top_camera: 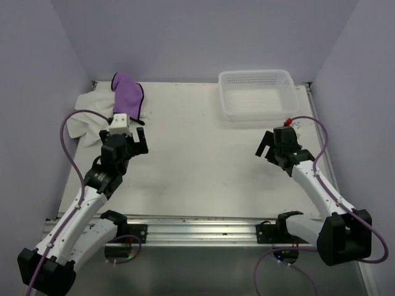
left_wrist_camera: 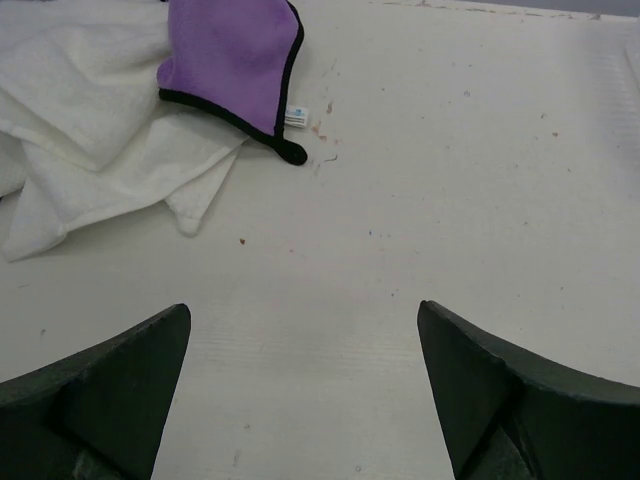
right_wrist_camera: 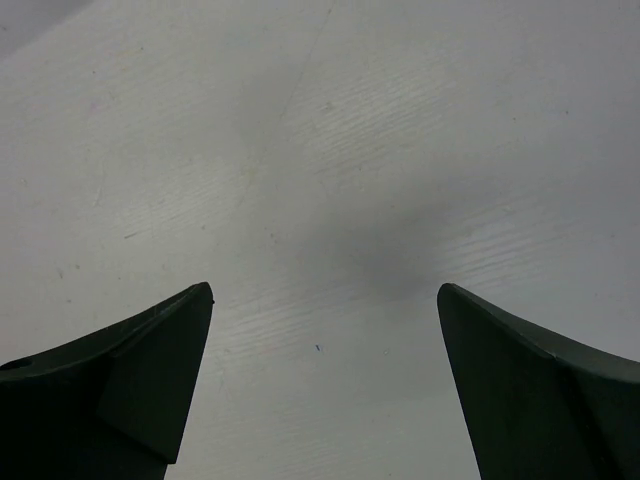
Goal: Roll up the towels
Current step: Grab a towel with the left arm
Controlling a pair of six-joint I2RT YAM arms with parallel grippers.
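Left side: left arm [top_camera: 92, 191] stretched from the near edge toward the far left; left gripper [top_camera: 136, 147] hung over the table [top_camera: 197, 166], fingers spread wide, pinching nothing.
Right side: right arm [top_camera: 315, 185] angled inward from the near right; right gripper [top_camera: 269, 150] also spread wide over the table.
Container: white perforated basket [top_camera: 256, 76] at far right, well apart from both cloths.
Cloths: purple towel [top_camera: 128, 92] lay partly on the crumpled white towel [top_camera: 86, 121] at far left, just beyond the left gripper.
Writing: small white tag [left_wrist_camera: 294, 117] at the purple towel's dark edging; print too small to read.
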